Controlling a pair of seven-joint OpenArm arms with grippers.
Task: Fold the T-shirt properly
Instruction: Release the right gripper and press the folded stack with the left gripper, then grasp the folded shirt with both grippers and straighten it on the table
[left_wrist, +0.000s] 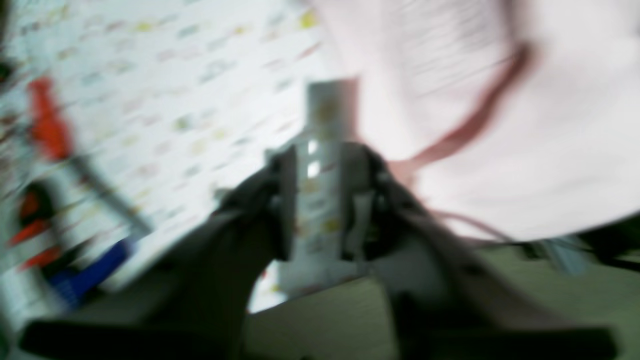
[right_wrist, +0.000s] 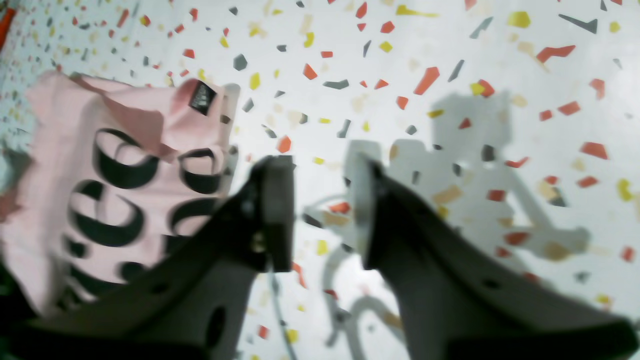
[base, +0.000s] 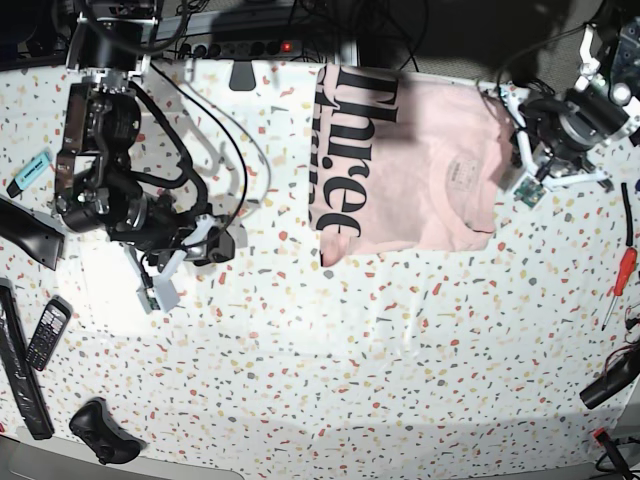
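Observation:
The pale pink T-shirt (base: 440, 170) lies at the back middle of the table, partly folded, with black lettering showing on its left part. My left gripper (base: 512, 125) hovers at the shirt's right edge. In the blurred left wrist view its jaws (left_wrist: 325, 200) stand apart with only tablecloth between them, and the shirt (left_wrist: 525, 125) is to the upper right. My right gripper (base: 225, 243) is open and empty over bare tablecloth, well left of the shirt. In the right wrist view (right_wrist: 320, 210) the lettered shirt (right_wrist: 100, 190) lies to the left.
A phone (base: 47, 345) and a black controller (base: 100, 430) lie at the front left. A teal marker (base: 30, 172) is at the left edge. A red screwdriver (base: 622, 275) lies at the right edge. A power strip (base: 250, 45) and cables run along the back.

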